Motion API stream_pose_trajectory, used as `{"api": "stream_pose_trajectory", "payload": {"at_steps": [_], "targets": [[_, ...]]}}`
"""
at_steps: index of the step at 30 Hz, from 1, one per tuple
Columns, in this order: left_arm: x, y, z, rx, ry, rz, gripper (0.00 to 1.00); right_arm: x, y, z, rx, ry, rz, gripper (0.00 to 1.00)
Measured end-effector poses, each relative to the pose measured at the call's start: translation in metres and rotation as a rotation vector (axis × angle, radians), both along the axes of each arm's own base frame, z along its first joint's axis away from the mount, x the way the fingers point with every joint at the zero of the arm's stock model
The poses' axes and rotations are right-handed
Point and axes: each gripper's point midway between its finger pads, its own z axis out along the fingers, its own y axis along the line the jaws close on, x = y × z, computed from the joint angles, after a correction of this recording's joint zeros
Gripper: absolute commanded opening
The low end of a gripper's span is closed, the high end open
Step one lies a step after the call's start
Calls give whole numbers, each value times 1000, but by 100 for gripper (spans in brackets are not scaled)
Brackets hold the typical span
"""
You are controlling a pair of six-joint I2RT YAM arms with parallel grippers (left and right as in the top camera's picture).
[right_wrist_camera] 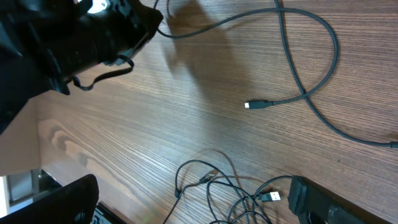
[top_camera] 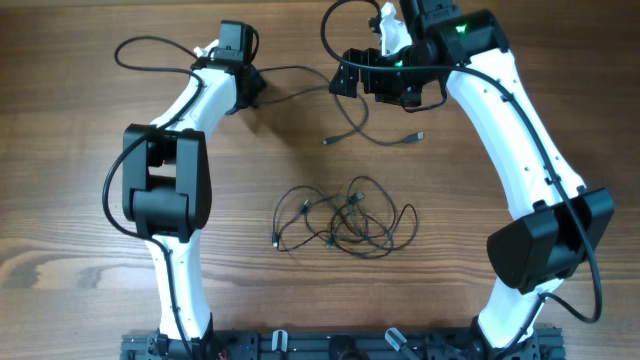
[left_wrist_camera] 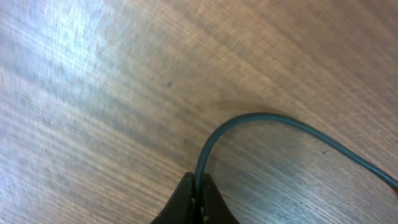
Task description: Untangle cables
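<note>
Left gripper (left_wrist_camera: 198, 186): clamped tight on one loose cable (left_wrist_camera: 267, 118), at the table's (top_camera: 80, 200) far side
Right gripper (top_camera: 350, 80): jaws wide apart; holding nothing
Cable tangle (top_camera: 345, 215): knotted at the table centre, between the arms
Handling: likely light, limp and slippery; best pinched near a plug or an outer loop

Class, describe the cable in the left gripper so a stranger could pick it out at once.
On the wooden table, look past the arm bases to the left gripper, shut on a cable. That cable curves away as one loose strand, unlike the knotted cables in the table's middle.
</note>
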Motion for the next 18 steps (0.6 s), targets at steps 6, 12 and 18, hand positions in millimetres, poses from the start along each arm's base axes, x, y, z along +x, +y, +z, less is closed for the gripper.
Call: {"api": "stream_pose_trajectory", "payload": {"at_steps": [6,12,18], "targets": [[15,-2,54,31,-112,-83,4,0,0,0,0,1,0,100],[31,-2,162,18,-360,-92,4,0,0,0,0,1,0,100],[30,3,237,7,-539,-87,4,0,0,0,0,1,0,100]]}}
